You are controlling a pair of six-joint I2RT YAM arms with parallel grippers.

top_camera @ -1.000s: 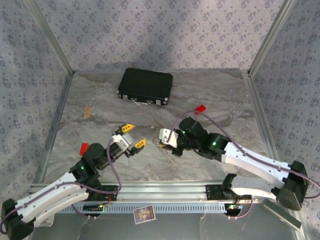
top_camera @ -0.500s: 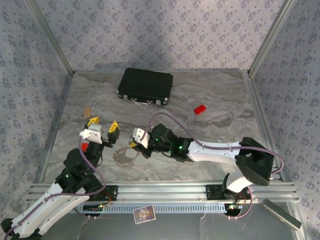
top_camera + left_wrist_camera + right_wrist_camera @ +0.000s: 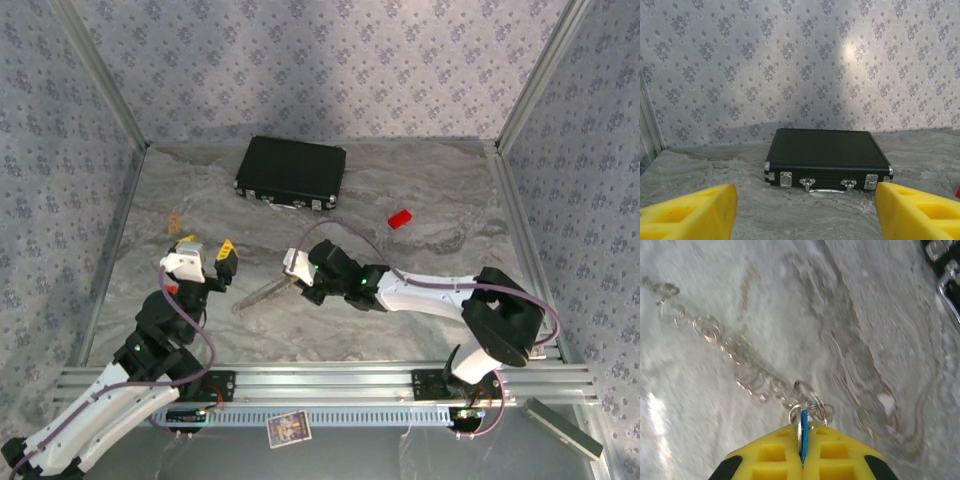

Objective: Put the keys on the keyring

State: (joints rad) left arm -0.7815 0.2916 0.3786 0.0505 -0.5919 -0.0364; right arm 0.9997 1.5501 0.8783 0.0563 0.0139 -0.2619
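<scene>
Right tool [image 3: 802, 460] is clamped on the blue key [image 3: 803, 434]; keyring [image 3: 810, 407] and chain [image 3: 740, 352] extend across the worktop [image 3: 880, 315]. Left tool [image 3: 805, 214] is wide open, empty, facing the case [image 3: 827, 150].

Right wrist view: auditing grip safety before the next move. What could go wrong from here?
The blue key sits edge-on in the right gripper with only a thin sliver pinched, so it could twist or slip. The chain trails across the table and might snag, tugging the key loose.
</scene>
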